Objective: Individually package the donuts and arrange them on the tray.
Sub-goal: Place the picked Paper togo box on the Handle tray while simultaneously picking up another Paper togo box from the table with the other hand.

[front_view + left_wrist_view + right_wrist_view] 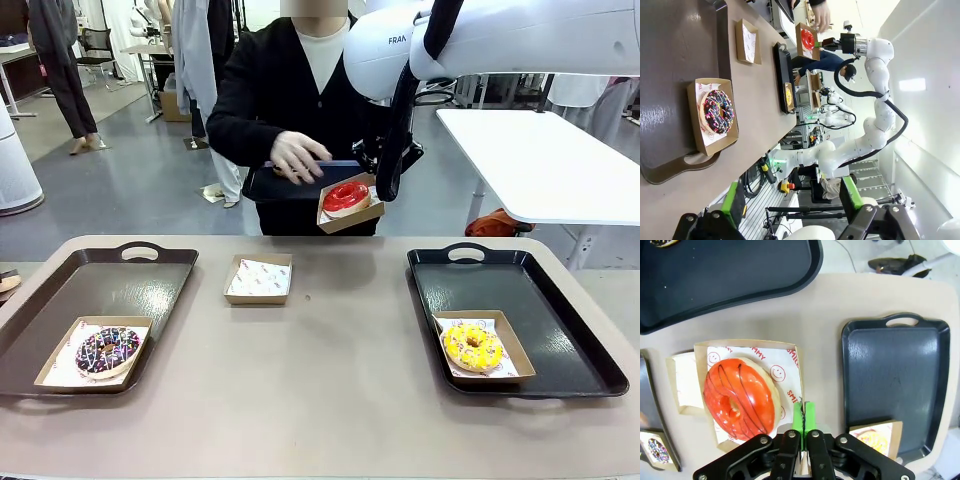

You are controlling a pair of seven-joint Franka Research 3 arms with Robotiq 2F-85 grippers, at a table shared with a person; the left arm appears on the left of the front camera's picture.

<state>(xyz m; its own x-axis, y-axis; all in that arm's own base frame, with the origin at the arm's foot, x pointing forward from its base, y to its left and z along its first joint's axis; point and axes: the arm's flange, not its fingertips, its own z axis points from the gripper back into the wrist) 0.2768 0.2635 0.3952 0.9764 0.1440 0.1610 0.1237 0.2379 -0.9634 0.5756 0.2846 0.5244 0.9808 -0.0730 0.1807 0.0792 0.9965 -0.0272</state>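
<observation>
Cardboard is gripped, not icing — the red donut (740, 399) lies in its paper-lined box (755, 343), whose thin side wall is pinched by the closed right gripper (803, 415); the glossy icing is judged soft and easily marred, so hold is best taken on the light, bendable rim, never on the donut. Box and donut are held aloft left of the right tray (480, 285), toward the person. The pinch is shown by the right wrist view, the person's hand (298, 156) beside the box by the front view — the left gripper (791, 200), wide and empty, by the left wrist view
</observation>
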